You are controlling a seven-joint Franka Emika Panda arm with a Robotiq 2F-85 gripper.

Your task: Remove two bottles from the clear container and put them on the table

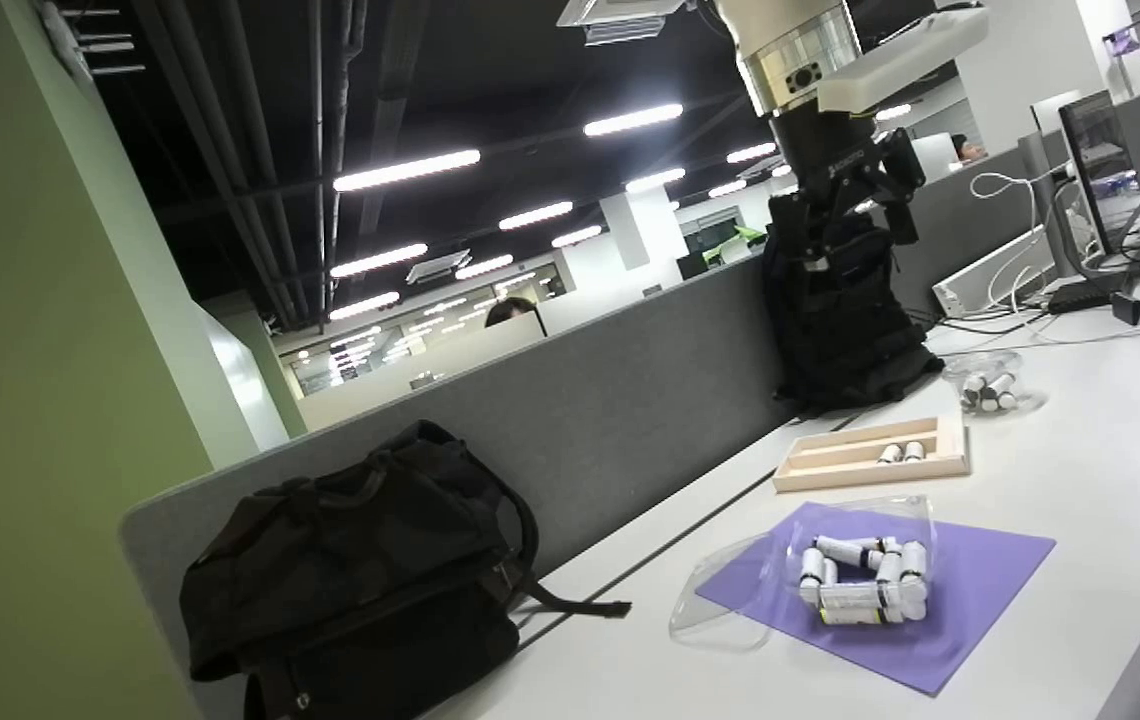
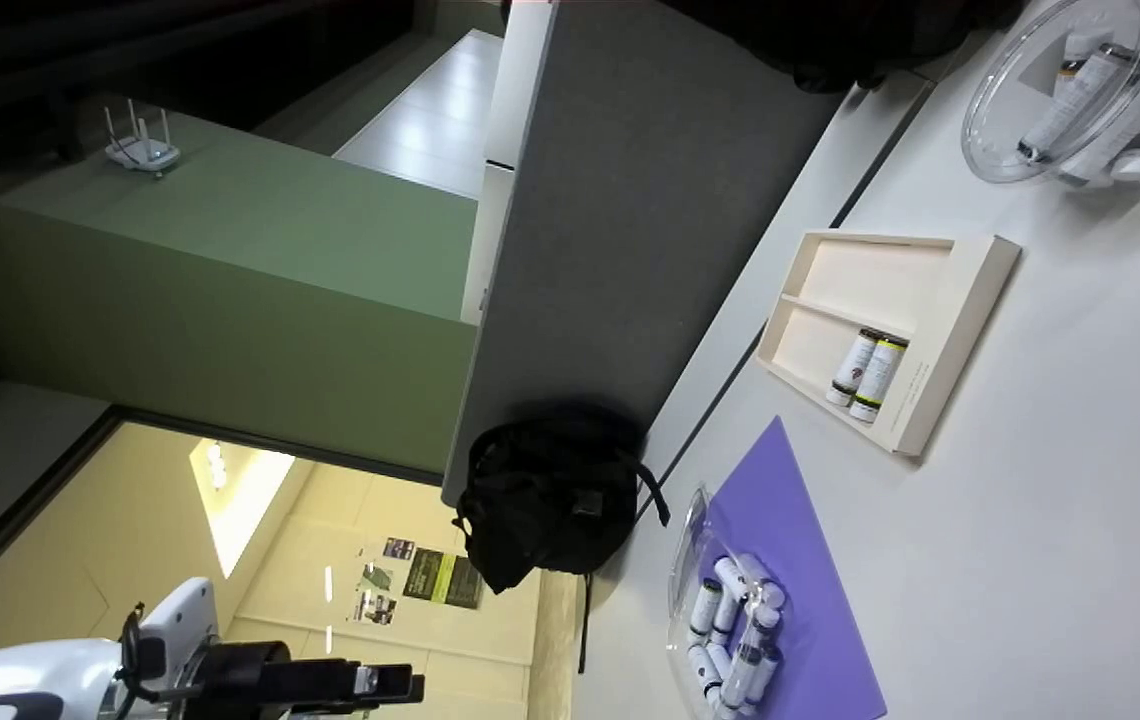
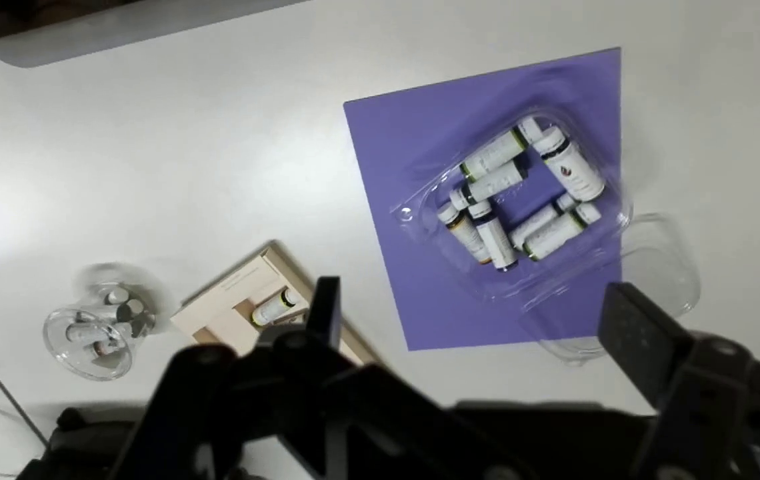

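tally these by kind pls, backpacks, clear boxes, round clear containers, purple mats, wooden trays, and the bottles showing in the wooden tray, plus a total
Black backpacks: 2
Clear box: 1
Round clear container: 1
Purple mat: 1
Wooden tray: 1
Bottles showing in the wooden tray: 2
Total: 8

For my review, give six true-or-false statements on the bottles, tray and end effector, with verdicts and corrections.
The clear container rests on the purple mat. True.
The clear container is closed. False: its lid lies open beside it.
The wooden tray holds two bottles. True.
The wooden tray sits on the purple mat. False: it sits on the table.
The clear container holds one bottle. False: several bottles lie in it.
The end effector is open, holding nothing. True.
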